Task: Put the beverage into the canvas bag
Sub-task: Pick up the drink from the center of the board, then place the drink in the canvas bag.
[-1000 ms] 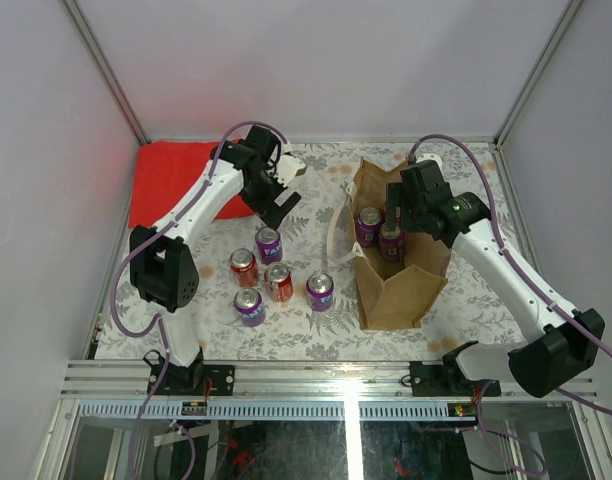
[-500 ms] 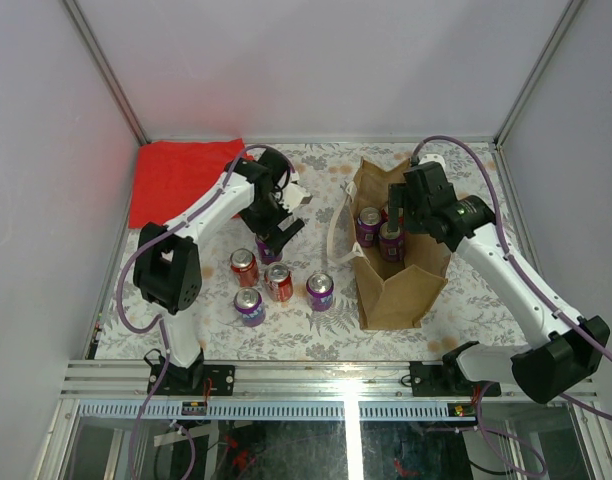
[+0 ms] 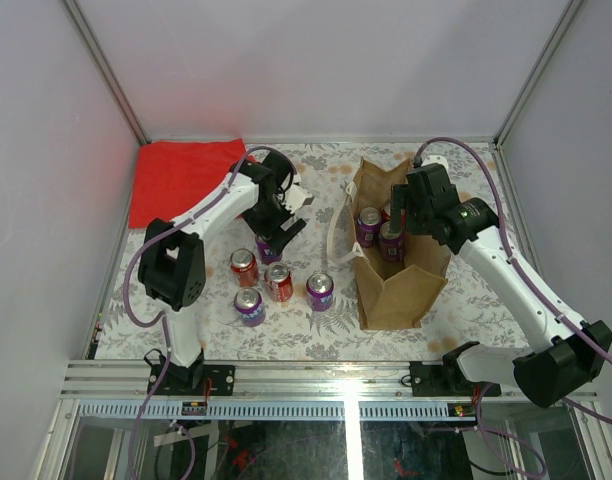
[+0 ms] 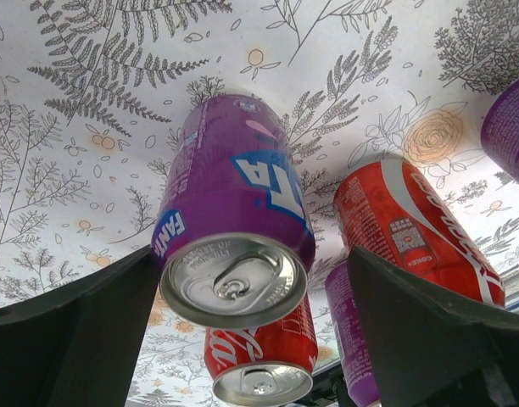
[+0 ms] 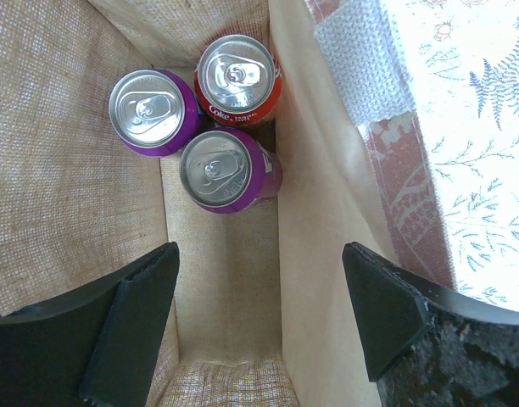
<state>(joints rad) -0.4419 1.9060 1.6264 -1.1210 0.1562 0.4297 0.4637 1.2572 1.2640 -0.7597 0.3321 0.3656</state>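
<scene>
A purple Fanta can [image 4: 234, 212] stands upright on the floral tablecloth between the fingers of my left gripper [image 4: 253, 254], which is open. The can sits close to the left finger [image 4: 81, 331] with a gap to the right one. In the top view the left gripper [image 3: 276, 228] is low over this can [image 3: 269, 248]. The tan canvas bag [image 3: 396, 290] stands open at the right. My right gripper [image 3: 400, 214] hovers above its mouth, open and empty. Inside the bag [image 5: 47, 170] are two purple cans [image 5: 153, 110] and one red can [image 5: 238, 80].
Other cans stand in front of the left gripper: two red [image 3: 244, 267] [image 3: 278, 282] and two purple [image 3: 319, 291] [image 3: 250, 306]. A red cloth [image 3: 181, 180] lies at the back left. The bag's cream handles [image 3: 338, 230] hang over its left side. Cell walls surround the table.
My left gripper has moved from beside the red cloth forward and down, so its open fingers now stand around the purple can. The right gripper has barely moved.
</scene>
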